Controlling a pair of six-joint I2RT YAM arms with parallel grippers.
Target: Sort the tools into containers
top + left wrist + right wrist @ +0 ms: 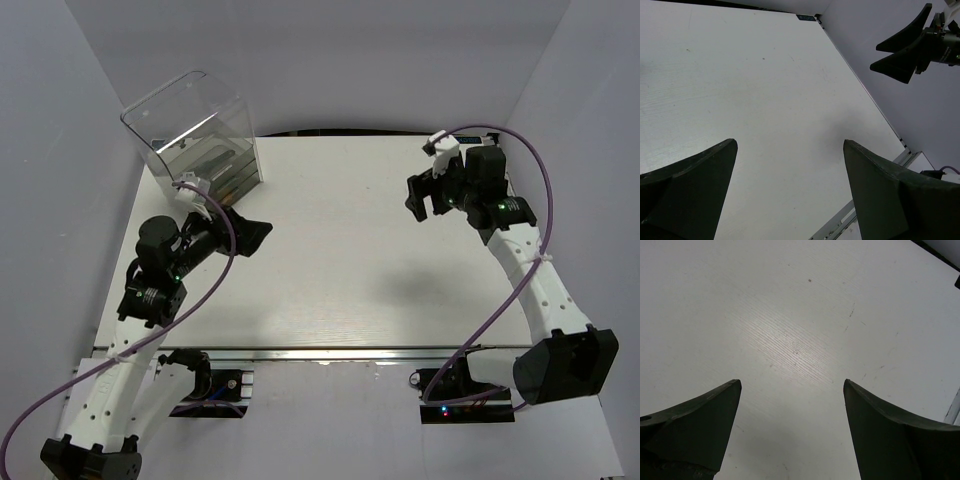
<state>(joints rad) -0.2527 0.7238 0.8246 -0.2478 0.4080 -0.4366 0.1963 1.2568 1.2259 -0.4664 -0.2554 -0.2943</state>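
Observation:
The containers (200, 140) are a clear plastic cabinet with a curved top and stacked grey-tinted drawers, standing at the table's far left corner. The tools are out of view; dark shapes inside the drawers are too small to name. My left gripper (262, 235) hovers open just in front and to the right of the cabinet, and its wrist view shows only bare white table between its fingertips (790, 145). My right gripper (418, 198) hangs open over the far right of the table, also with nothing between its fingertips (792, 382). From the left wrist it appears as two spread black fingers (875, 57).
The white table (360, 260) is walled in by grey panels on the left, back and right. An aluminium rail (330, 352) runs along the near edge between the arm bases. Purple cables loop along both arms.

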